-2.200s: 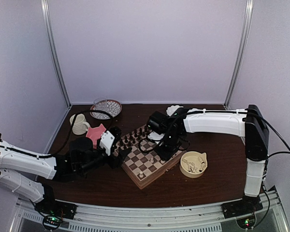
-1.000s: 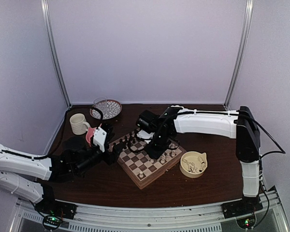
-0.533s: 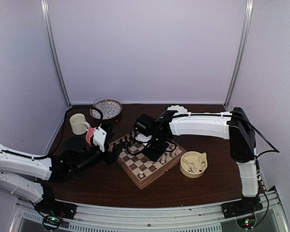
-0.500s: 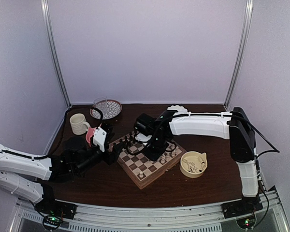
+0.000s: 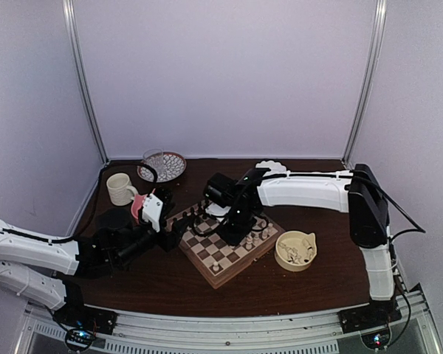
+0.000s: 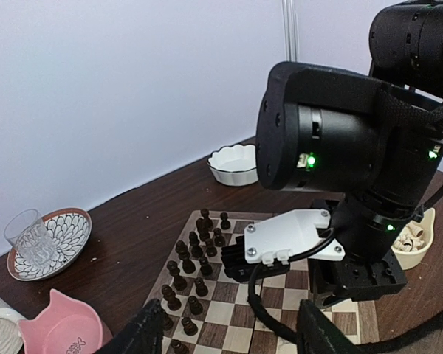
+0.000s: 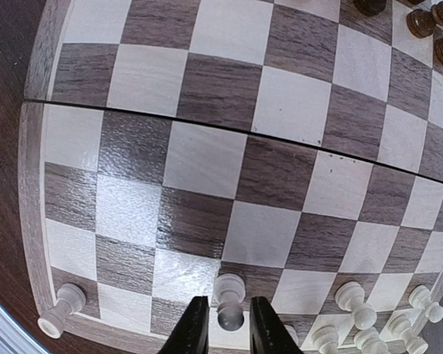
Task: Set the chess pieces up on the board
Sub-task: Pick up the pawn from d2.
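- Done: the dark brown pieces (image 6: 188,254) stand in a rough double row along the far-left side of the board (image 7: 221,96).
- Part done: a handful of the cream chess pieces (image 7: 352,297) stand along the opposite, near-right edge. The right wrist view shows about seven, bunched toward one corner, with a single one by the other corner.
- In hand: the right fingers (image 7: 196,328) hang over that cream edge, set narrow on either side of one cream pawn (image 7: 229,291). The pawn stands upright in the second row in from the rim. I cannot tell whether they pinch it or merely flank it.
- The left fingers (image 6: 151,332) are spread wide with nothing between them. They wait high above the counter (image 5: 162,284), just left of the board, and point at the dark rows.
- Left to do: the cat-shaped bowl (image 5: 284,262) on the counter right of the board holds a heap of cream pieces. Most squares of the two cream rows are bare.
- By my reckoning the cream side is under half filled. Its back-rank order is too small to check.
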Tool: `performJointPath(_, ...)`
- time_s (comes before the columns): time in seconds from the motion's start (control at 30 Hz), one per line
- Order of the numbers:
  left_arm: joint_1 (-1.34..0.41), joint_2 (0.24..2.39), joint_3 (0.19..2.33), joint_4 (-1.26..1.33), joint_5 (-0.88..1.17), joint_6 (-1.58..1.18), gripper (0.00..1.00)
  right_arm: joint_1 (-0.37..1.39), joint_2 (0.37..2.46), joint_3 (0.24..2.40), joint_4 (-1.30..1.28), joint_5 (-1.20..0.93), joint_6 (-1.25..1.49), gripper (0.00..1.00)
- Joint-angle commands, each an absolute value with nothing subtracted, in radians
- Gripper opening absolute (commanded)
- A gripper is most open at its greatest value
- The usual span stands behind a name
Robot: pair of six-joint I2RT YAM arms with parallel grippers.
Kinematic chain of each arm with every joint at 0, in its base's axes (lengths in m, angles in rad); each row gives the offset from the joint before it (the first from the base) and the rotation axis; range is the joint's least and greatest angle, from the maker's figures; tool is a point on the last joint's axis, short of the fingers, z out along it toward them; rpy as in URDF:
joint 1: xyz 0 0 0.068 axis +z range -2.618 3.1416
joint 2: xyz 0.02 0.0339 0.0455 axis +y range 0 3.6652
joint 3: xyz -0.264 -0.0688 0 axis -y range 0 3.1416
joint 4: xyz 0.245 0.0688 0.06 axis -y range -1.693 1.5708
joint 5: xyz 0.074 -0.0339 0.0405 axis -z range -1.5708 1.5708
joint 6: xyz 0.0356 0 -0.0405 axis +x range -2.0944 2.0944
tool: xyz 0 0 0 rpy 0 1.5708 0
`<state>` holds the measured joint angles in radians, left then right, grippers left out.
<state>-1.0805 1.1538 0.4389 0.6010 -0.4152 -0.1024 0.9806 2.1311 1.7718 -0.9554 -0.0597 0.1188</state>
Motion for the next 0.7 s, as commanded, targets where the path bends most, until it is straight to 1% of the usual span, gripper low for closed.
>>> performJointPath(0.0,-1.075,1.154,0.453,0.621,-0.417,-0.099,0.62,0.985,2.156,1.802,-0.973,-0.059,0.119,0.21)
performJointPath(0.1,-1.075,1.156,0.456,0.619,-0.413,-0.099,0.62,0.986,2.163,1.811,-0.982,-0.06,0.116,0.19)
performJointPath(0.17,-1.075,1.159,0.461,0.613,-0.409,-0.098,0.62,0.986,2.164,1.813,-0.985,-0.058,0.114,0.13)
performJointPath(0.27,-1.074,1.164,0.463,0.611,-0.408,-0.098,0.62,0.986,2.16,1.815,-0.989,-0.056,0.114,0.08)
performJointPath(0.33,-1.074,1.161,0.462,0.609,-0.409,-0.097,0.62,0.986,2.145,1.811,-0.989,-0.044,0.117,0.07)
performJointPath(0.5,-1.075,1.16,0.462,0.609,-0.413,-0.095,0.62,0.986,2.047,1.777,-0.97,-0.009,0.112,0.06)
performJointPath(0.67,-1.075,1.168,0.466,0.607,-0.404,-0.091,0.61,0.976,1.892,1.692,-0.904,0.044,0.113,0.05)
